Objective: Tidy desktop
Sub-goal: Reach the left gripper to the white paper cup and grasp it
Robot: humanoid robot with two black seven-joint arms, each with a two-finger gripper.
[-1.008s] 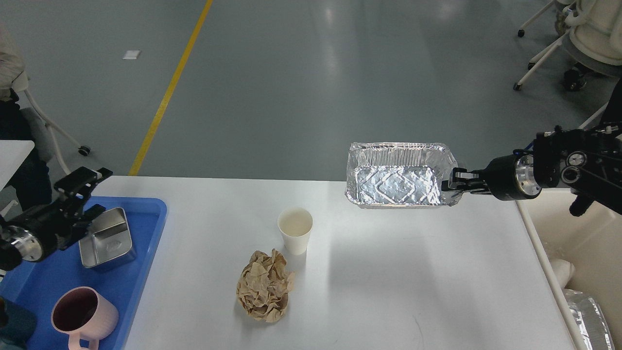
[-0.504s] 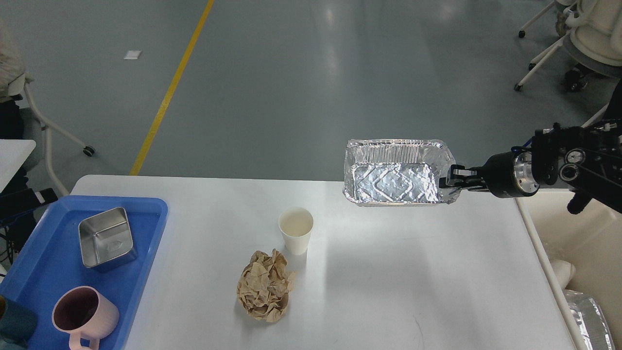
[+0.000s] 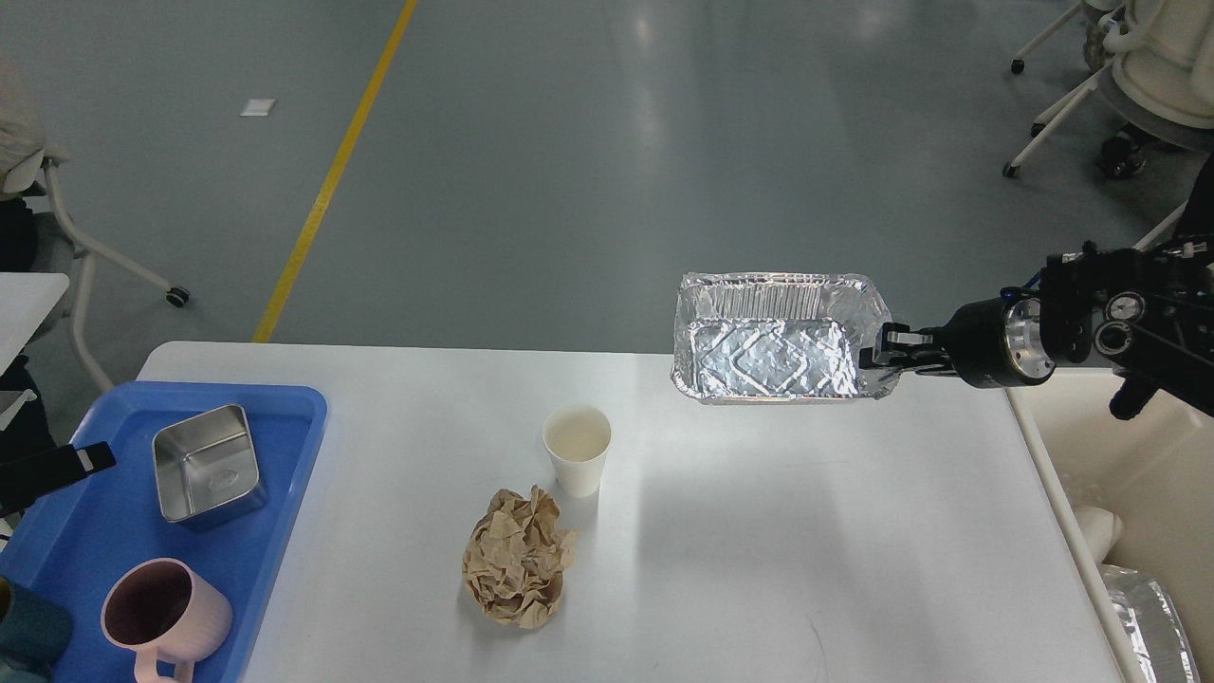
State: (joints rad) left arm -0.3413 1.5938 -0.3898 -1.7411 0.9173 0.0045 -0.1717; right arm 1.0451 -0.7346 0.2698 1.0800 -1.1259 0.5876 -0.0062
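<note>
The white desktop (image 3: 759, 550) fills the lower part of the head view. My right gripper (image 3: 878, 359) comes in from the right and is shut on the right rim of an empty aluminium foil tray (image 3: 773, 340), holding it above the desktop's far edge. A white paper cup (image 3: 577, 450) stands upright near the middle. A crumpled ball of brown paper (image 3: 518, 558) lies just in front of it. Only a black tip of my left gripper (image 3: 55, 469) shows at the left edge, over the blue tray; its fingers cannot be told apart.
A blue plastic tray (image 3: 285, 446) at the left holds a steel box (image 3: 207, 463), a pink mug (image 3: 161, 617) and a teal object (image 3: 28, 631). A cream bin (image 3: 1138, 474) stands off the right end, with foil (image 3: 1152, 621) inside. Chairs stand on the floor beyond.
My left arm has pulled back from above the blue tray to the left edge. My right gripper keeps hold of the foil tray, which rose slightly and barely shifted.
</note>
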